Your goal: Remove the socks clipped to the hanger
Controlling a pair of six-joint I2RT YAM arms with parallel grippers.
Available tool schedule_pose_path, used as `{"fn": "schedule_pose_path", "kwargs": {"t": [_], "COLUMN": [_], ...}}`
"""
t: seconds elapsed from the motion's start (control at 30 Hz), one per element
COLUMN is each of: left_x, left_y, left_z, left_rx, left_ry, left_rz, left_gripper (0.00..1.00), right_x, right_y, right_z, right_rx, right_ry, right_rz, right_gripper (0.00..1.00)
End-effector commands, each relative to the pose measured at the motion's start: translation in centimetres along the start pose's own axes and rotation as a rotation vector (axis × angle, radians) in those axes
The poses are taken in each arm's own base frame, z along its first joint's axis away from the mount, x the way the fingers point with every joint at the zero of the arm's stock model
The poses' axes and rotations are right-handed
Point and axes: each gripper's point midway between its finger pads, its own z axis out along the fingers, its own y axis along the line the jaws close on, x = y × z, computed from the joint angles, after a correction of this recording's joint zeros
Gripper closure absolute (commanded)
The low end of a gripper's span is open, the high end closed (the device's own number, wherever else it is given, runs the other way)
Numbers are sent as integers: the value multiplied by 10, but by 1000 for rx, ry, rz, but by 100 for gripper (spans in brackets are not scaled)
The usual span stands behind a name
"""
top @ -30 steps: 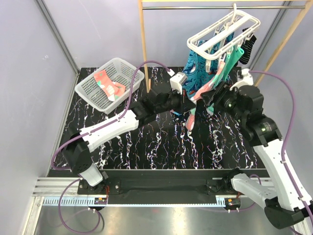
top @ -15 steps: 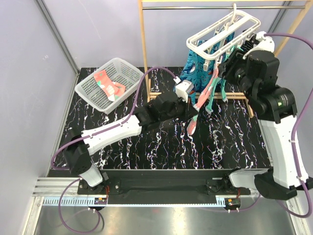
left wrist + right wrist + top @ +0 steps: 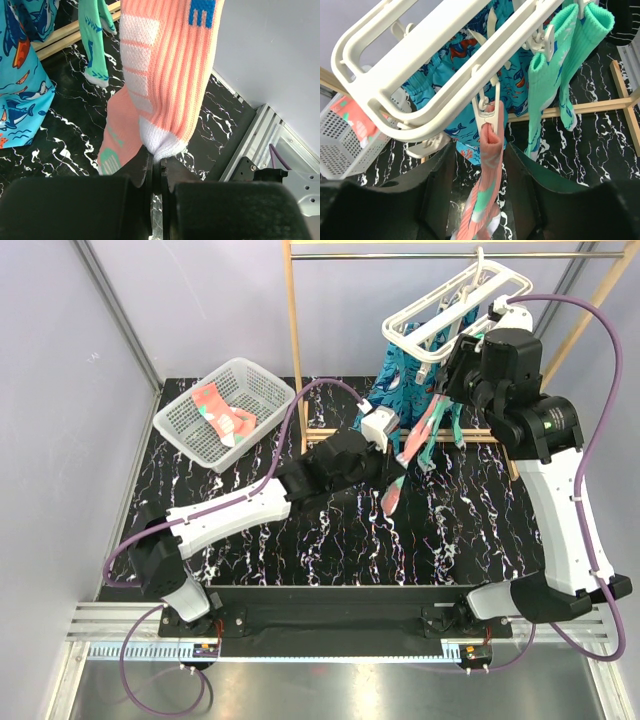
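The white hanger [image 3: 455, 300] [image 3: 420, 55] hangs from the rack at the back right. One of its clips [image 3: 486, 107] holds a coral-pink sock [image 3: 487, 165] [image 3: 415, 445] by the cuff. My left gripper [image 3: 157, 160] [image 3: 392, 472] is shut on a white part midway along that sock, pulling it down and to the left. My right gripper [image 3: 481, 150] [image 3: 455, 365] is open just below the clip, one finger on each side of the pink sock and neither touching it. Two teal-green socks [image 3: 545, 90] [image 3: 95, 40] hang clipped further right, and a black-and-white striped sock [image 3: 625, 20] shows at the top right corner.
A blue shark-print cloth [image 3: 400, 380] [image 3: 470, 125] [image 3: 20, 75] hangs behind the socks. The wooden rack's post [image 3: 292, 330] and foot bar [image 3: 590, 106] stand close by. A white mesh basket [image 3: 190, 435] at the back left holds a pink sock [image 3: 222, 410].
My right arm has swung up from beside the hanging socks to the hanger's clips, and its jaws have narrowed. My left gripper has kept hold of the pink sock's middle.
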Motion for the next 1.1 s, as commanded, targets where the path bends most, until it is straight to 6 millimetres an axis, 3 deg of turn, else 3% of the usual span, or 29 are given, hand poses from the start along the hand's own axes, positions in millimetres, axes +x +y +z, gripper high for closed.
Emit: {"fn": "schedule_pose_path", "kwargs": {"t": [0.0,0.3,0.57,1.07], "left_x": [-22,-21,-18,-12], "left_y": [-12,-24,-28,-42], "left_z": [-10,-9,-8,-4], "left_rx": [20,52,56,61], "left_ry": [-79,-78,-73,-68], "left_rz": [16,7,16,23], "left_gripper": [100,100,100,100], "right_x": [-22,-22,-34,-38], "right_y": [-8,-9,-7,0], "right_z": [-1,11,9,18], "right_rx": [31,27,15,-5], "right_ry": [-104,-170,-241,-247], "right_rz": [-9,-28,-4,-2], "right_gripper": [49,47,48,50]}}
